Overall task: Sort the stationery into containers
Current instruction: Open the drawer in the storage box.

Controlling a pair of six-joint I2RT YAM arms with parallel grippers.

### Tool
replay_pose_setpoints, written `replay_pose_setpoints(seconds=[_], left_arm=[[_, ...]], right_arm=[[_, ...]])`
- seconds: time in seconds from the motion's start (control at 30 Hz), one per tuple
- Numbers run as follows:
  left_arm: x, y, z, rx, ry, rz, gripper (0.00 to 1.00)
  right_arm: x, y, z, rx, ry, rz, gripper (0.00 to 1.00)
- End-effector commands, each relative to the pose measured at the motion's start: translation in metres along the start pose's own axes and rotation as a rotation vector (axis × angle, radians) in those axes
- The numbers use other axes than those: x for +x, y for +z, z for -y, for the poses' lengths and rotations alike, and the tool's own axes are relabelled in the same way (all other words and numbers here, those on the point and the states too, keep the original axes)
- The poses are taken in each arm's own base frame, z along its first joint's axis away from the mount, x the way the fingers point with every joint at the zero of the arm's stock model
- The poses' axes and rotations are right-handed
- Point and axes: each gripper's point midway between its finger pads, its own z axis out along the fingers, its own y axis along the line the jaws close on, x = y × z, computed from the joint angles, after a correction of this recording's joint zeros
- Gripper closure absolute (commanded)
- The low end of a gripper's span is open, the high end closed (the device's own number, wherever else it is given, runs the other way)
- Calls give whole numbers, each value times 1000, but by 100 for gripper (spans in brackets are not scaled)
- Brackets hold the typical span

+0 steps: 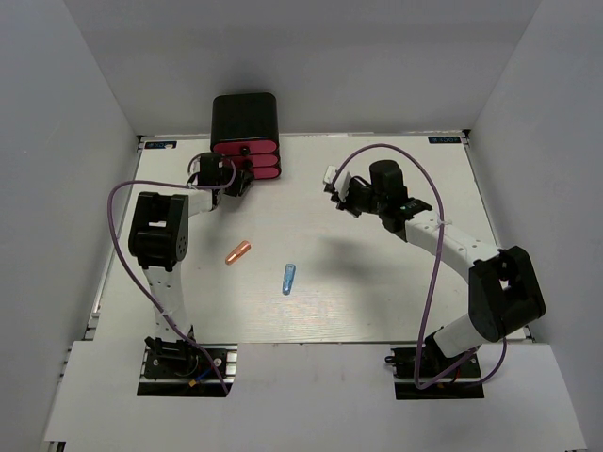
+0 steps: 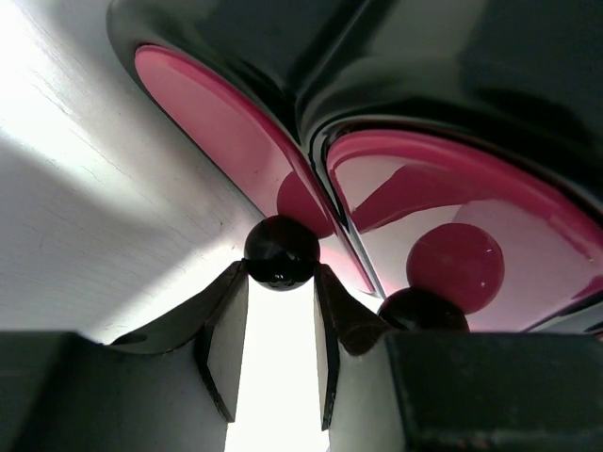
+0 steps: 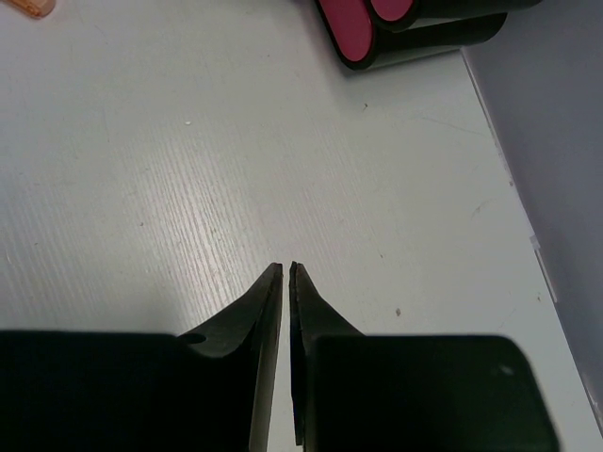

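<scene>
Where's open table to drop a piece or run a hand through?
Bare: table far side between black box and right end effector; middle, between blue piece and right arm; near strip, robot-side of orange piece. Crowded: in front of the box, where the left end effector meets a drawer knob.
</scene>
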Motion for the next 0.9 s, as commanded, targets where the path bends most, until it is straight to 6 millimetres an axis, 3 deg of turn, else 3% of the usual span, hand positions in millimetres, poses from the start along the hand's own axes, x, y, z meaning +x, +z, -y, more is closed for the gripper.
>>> replay_pose_setpoints(seconds=[0.0, 0.07, 0.1, 0.13, 0.3, 0.37, 0.53, 0.6, 0.63, 0.67, 0.7, 0.77, 0.8, 0.83, 0.87], left_arm=[[-12, 2, 4, 1, 22, 39, 74], [-6, -2, -9, -21, 19, 21, 77], [-6, -9, -3, -4, 21, 25, 77], [-3, -13, -15, -22, 19, 21, 77], [16, -38, -29, -32, 62, -11, 79], [19, -49, -37, -42, 61, -14, 79], [19, -67, -42, -77, 122, -16, 80], [21, -73, -49, -110, 146, -27, 72], [21, -77, -48, -116, 146, -29, 66], [20, -80, -50, -131, 156, -23, 54], [21, -84, -52, -155, 153, -30, 35], [21, -92, -47, -151, 154, -29, 28], [21, -97, -46, -164, 163, -34, 25], [19, -102, -44, -164, 179, -25, 25], [16, -112, -34, -145, 195, -7, 25]], right_arm=[[-13, -7, 0, -12, -24, 46, 86], [-13, -8, -6, -37, -26, 52, 82], [-15, -9, -12, -70, -41, 66, 79], [-15, -9, -17, -92, -49, 71, 75], [-6, -11, -64, -345, -87, 83, 44], [-8, -13, -82, -438, -87, 113, 37], [-17, -14, -103, -576, -214, 213, 32], [-9, -17, -121, -665, -207, 207, 27], [-17, -9, -122, -679, -337, 258, 25], [-14, -5, -127, -703, -358, 261, 25], [-19, -1, -125, -705, -432, 285, 24], [-11, 10, -144, -781, -494, 272, 24], [-18, 14, -149, -803, -523, 282, 24], [-5, 21, -161, -859, -500, 258, 24], [-18, 27, -164, -874, -578, 273, 25]])
